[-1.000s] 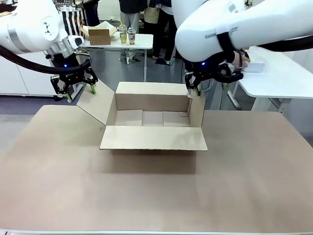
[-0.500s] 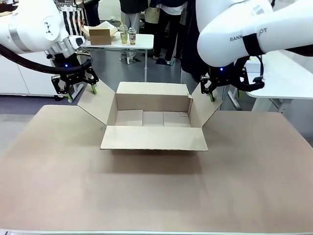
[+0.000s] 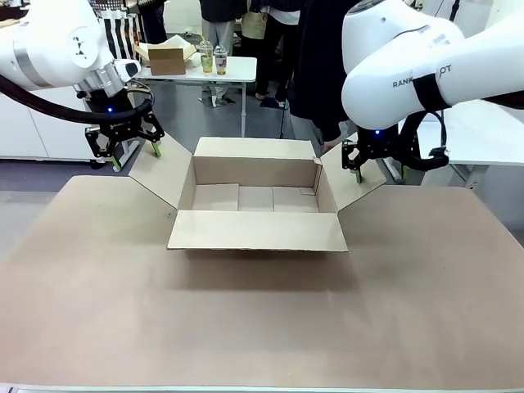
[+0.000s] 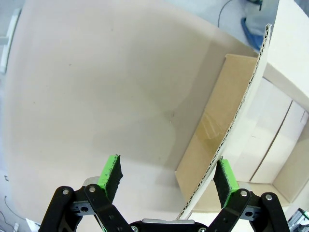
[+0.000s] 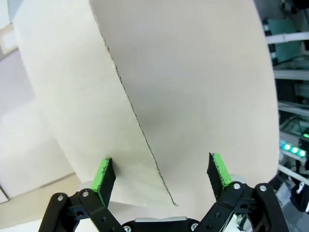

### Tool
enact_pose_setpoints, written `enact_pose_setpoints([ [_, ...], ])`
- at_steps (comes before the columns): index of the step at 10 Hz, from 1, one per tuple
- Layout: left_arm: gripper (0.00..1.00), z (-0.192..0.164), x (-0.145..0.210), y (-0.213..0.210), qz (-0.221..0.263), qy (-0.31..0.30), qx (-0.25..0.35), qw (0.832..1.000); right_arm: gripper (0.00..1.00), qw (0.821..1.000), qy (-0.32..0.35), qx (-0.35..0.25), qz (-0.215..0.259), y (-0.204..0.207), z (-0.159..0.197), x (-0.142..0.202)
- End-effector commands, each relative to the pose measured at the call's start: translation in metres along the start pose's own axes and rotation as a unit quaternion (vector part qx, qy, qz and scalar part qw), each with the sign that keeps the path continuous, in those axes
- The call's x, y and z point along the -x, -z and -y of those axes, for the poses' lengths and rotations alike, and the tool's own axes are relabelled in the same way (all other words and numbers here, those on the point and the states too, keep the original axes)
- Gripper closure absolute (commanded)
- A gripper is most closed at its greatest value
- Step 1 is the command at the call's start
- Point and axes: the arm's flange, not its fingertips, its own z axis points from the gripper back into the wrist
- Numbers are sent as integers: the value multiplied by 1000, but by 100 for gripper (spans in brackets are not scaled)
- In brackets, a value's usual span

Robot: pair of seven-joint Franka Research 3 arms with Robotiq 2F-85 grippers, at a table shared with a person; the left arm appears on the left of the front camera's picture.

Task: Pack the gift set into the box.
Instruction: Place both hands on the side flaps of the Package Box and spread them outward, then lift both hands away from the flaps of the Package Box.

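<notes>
At the middle of the pale brown table's far edge, in the front view, we see the large brown corrugated cardboard box [image 3: 256, 201] standing mouth up, its long axis running left to right across the picture. Its near flap lies folded out flat towards us, the far flap lies folded out away from us, and the two end flaps slant outward. Inside we see only its bare cardboard floor, crossed by flap seams. The left gripper [image 3: 135, 155] hangs at the top edge of the left flap with its jaws spread. The right gripper [image 3: 377, 166] sits at the top edge of the right flap.

From the left wrist, we look down along the left gripper [image 4: 168, 176]. Its green pads [image 4: 111, 171] stand wide apart, and the fluted edge of the box [image 4: 251, 135] flap runs up between them, just beside one pad, over the smooth table [image 4: 96, 96].

From the right wrist, the right gripper [image 5: 160, 171] is likewise spread open, and the thin flap edge of the box [image 5: 72, 96] passes between its pads [image 5: 217, 169] without touching either.
</notes>
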Motion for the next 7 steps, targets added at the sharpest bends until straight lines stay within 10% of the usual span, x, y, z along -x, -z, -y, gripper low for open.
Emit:
enact_pose_setpoints([
  [1,0,2,0,-2,0,-7,-7,1000,0,1000,0,3,-1,-6,0,-1],
  [7,0,2,0,-2,0,-7,-7,1000,0,1000,0,3,-1,-6,0,-1],
])
